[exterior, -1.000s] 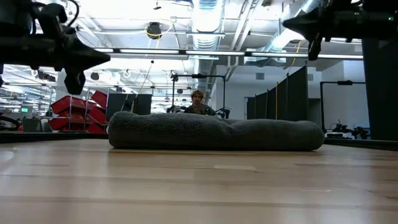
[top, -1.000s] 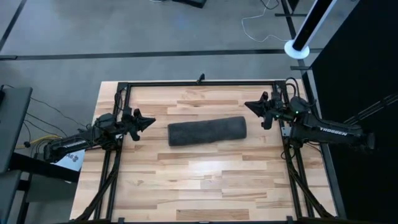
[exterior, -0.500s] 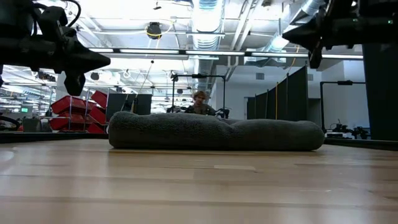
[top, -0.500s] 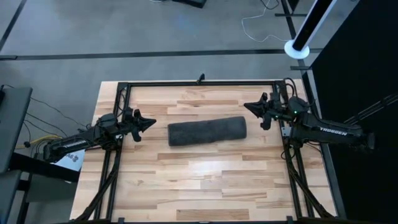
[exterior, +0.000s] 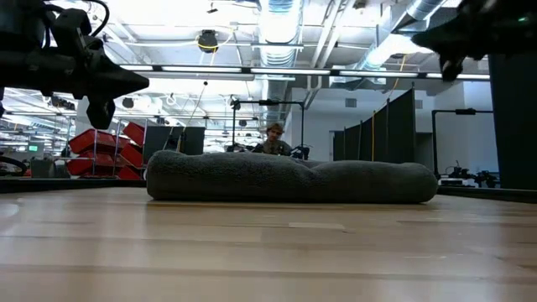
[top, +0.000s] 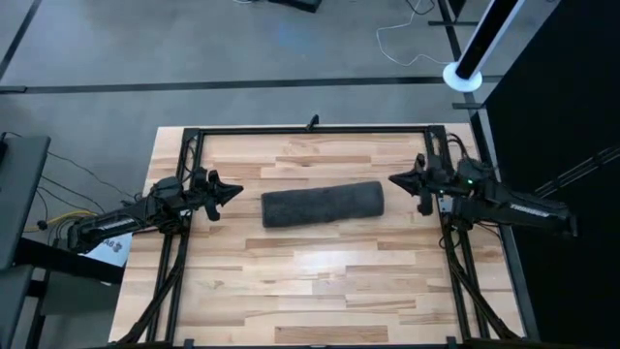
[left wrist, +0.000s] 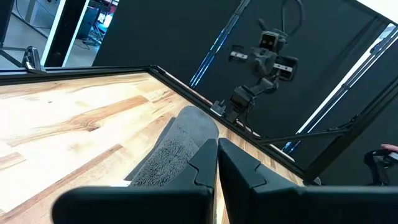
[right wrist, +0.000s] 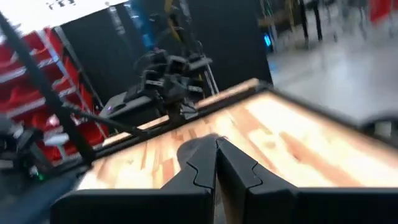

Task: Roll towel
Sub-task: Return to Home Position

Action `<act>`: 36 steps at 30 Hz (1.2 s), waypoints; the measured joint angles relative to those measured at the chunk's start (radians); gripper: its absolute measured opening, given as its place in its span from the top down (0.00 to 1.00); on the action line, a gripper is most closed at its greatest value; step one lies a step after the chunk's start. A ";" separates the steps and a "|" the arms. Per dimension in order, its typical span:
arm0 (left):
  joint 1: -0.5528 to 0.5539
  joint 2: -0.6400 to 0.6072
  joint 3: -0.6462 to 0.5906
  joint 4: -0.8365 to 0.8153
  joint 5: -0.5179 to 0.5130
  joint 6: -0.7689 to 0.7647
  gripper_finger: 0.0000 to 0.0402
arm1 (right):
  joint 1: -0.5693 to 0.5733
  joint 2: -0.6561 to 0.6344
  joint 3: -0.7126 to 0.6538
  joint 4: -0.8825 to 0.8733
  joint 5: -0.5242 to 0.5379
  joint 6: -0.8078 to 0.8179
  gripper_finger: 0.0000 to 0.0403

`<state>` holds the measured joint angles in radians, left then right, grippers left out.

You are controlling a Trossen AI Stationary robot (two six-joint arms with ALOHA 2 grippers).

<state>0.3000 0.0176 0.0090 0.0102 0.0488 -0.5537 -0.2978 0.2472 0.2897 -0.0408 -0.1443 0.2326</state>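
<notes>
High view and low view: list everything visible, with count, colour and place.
towel: one, dark grey, rolled into a log, lying across the middle of the table
table: one, light wood with a black frame, centre of the high view
red bins: several, red, in the room behind the table, low view
person: one, far behind the towel, low view
left hand: one, dark, shut, raised off the towel's left end, apart from it
right hand: one, dark, shut, raised off the towel's right end, apart from it
</notes>
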 joint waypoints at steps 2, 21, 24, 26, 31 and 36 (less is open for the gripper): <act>0.000 0.000 0.000 0.000 0.000 0.000 1.00 | 0.028 -0.056 -0.007 -0.001 0.026 -0.142 1.00; 0.000 0.001 0.000 -0.001 -0.001 0.001 1.00 | 0.069 -0.244 -0.280 0.105 0.041 -0.177 1.00; 0.000 0.001 0.000 -0.001 0.000 0.001 1.00 | 0.069 -0.243 -0.280 0.061 0.043 -0.112 1.00; 0.000 0.001 0.000 -0.001 0.000 0.001 1.00 | 0.069 -0.244 -0.280 0.063 0.043 -0.111 1.00; 0.000 0.002 0.000 -0.001 0.000 0.001 1.00 | 0.069 -0.243 -0.280 0.062 0.042 -0.109 1.00; 0.000 0.002 0.000 -0.001 0.000 0.001 1.00 | 0.069 -0.241 -0.280 0.062 0.042 -0.109 1.00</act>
<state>0.2996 0.0193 0.0090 0.0090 0.0483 -0.5529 -0.2291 0.0063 0.0093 0.0212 -0.1020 0.1234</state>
